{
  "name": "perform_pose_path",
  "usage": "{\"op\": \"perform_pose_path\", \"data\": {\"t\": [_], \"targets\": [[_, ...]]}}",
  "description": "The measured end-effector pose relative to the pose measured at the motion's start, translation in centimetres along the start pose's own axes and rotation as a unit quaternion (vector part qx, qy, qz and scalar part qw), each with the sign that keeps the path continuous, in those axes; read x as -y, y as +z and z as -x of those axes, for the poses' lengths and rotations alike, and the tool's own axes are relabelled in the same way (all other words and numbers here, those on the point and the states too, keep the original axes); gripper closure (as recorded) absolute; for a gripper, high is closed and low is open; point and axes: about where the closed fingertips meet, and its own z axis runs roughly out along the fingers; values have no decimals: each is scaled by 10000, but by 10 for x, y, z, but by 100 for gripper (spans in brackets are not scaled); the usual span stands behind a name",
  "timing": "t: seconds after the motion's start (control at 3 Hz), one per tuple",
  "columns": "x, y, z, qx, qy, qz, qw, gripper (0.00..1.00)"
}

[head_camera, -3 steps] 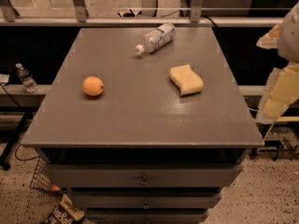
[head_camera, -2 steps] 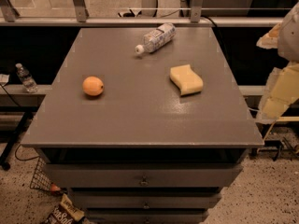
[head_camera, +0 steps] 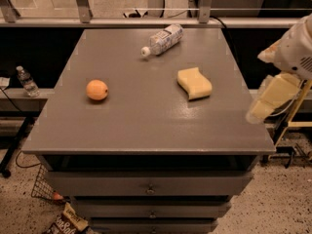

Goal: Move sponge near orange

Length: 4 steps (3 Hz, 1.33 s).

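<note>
My gripper (head_camera: 265, 101) sits at the right edge of the frame, off the right side of the table (head_camera: 146, 130) and beside the middle of its right edge. It is spread open. It carries nothing I can make out, and it is well apart from the sponge.

The sponge (head_camera: 194, 83) lies flat on the tabletop, right of centre. It is a pale yellow foam pad, thick, with wavy edges, turned at a slant to the table's sides. Nothing touches it or crowds it, and its top face is fully exposed to me.

The orange (head_camera: 97, 89) rests left of centre, at about the same height in the frame as the sponge. It is small, round and smooth-skinned, noticeably smaller than the pad. A wide stretch of bare grey surface separates the two.

By my reading the task is at its very start: no grasp made, the sponge not lifted, nothing carried. What remains is the reach in over the right edge, the pick, the haul leftward across the table, and the set-down beside the fruit.

A plastic bottle (head_camera: 162, 39) lies on its side in the upper middle, clear of that path.
</note>
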Motion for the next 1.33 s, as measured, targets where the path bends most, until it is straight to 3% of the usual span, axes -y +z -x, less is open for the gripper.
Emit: {"op": "perform_pose_path", "data": {"t": [0.33, 0.67, 1.0, 1.33], "targets": [[40, 46, 7, 443, 234, 126, 9987, 0], [66, 96, 32, 706, 378, 381, 9961, 0], [81, 130, 57, 756, 363, 549, 9950, 0], [85, 157, 66, 538, 402, 683, 9954, 0]]}}
